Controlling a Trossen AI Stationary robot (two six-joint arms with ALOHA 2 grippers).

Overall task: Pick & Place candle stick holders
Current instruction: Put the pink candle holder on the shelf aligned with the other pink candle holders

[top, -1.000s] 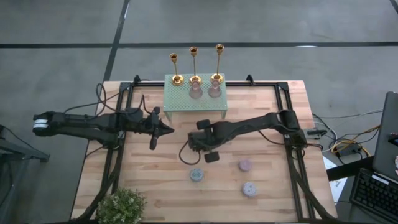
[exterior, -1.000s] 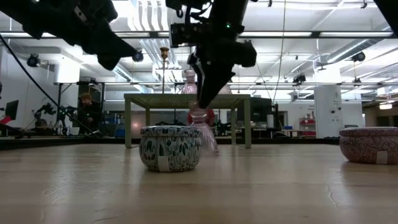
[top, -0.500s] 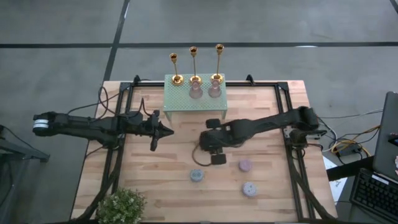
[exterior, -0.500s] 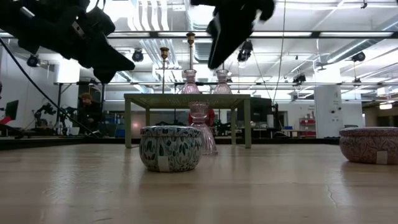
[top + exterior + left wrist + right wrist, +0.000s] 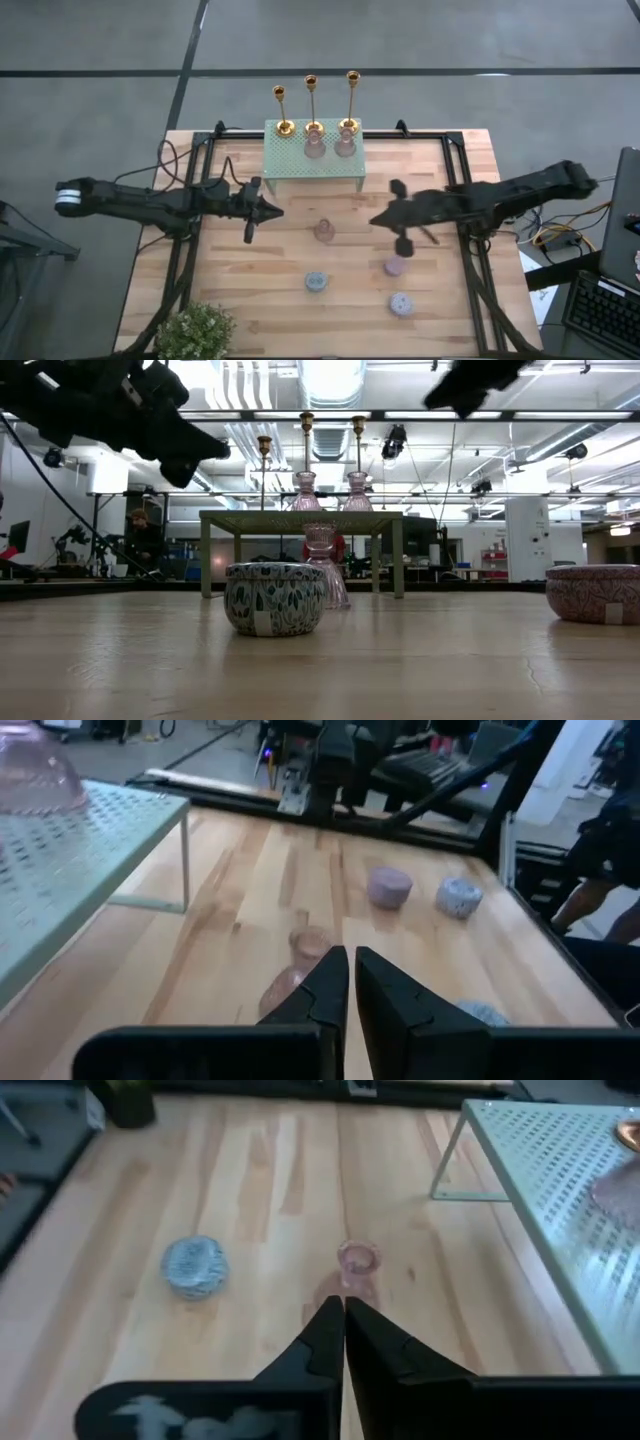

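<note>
Three gold candle stick holders (image 5: 284,126) (image 5: 312,100) (image 5: 350,100) stand on their round bases at the back of a green perforated stand (image 5: 300,165); they also show in the low view (image 5: 306,445). Two pink glass holders (image 5: 314,147) (image 5: 345,145) stand in front of them. A third pink glass holder (image 5: 324,231) stands upright on the table, also seen in the low view (image 5: 324,565). My left gripper (image 5: 277,210) is shut and empty, left of it. My right gripper (image 5: 376,222) is shut and empty, raised to its right.
A blue-patterned tin (image 5: 316,283), a pink tin (image 5: 396,266) and a grey tin (image 5: 402,303) sit on the near half of the table. A potted plant (image 5: 195,330) is at the near left corner. The third pink glass holder stands between the stand and the tins.
My right gripper has risen from the pink glass holder on the table and drawn back toward the table's right edge. The holder stays standing upright where it was, in front of the stand.
</note>
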